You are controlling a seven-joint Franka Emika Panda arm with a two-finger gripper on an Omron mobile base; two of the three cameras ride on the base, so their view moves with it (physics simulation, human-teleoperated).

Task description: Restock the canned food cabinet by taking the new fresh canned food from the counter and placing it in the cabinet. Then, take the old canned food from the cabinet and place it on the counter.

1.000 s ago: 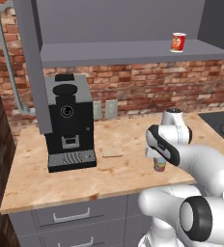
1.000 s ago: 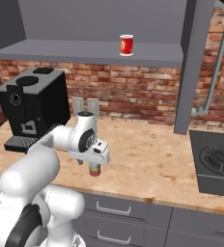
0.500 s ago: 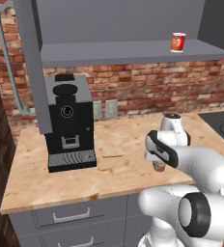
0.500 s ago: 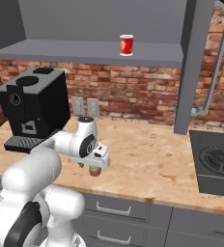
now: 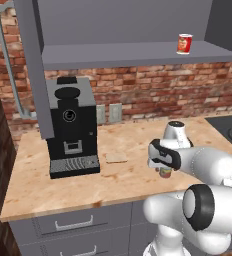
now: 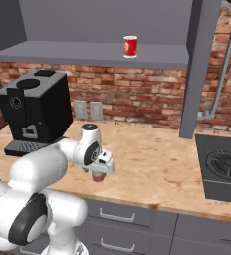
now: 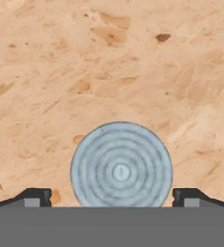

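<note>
The new canned food (image 7: 121, 164) stands upright on the tan counter (image 5: 123, 180), its grey ringed lid facing the hand camera; its yellow-orange side (image 5: 164, 173) (image 6: 98, 177) peeks out below the hand. My gripper (image 7: 112, 198) is open and straddles the can from straight above, with a gap between each fingertip (image 7: 36, 197) and the can. The old red can (image 5: 184, 43) (image 6: 130, 46) stands on the grey shelf of the cabinet (image 5: 138, 53) (image 6: 87, 53), high up and behind the gripper.
A black coffee machine (image 5: 70, 125) (image 6: 35, 112) stands on the counter to the left. A dark stove top (image 6: 222, 167) lies at the right end. A grey cabinet side panel (image 6: 194, 69) hangs down near the stove. Drawer fronts (image 5: 73, 222) run below.
The hand has come down a little over the yellow-orange can, which has stayed where it was. The red can on the shelf has not moved.
</note>
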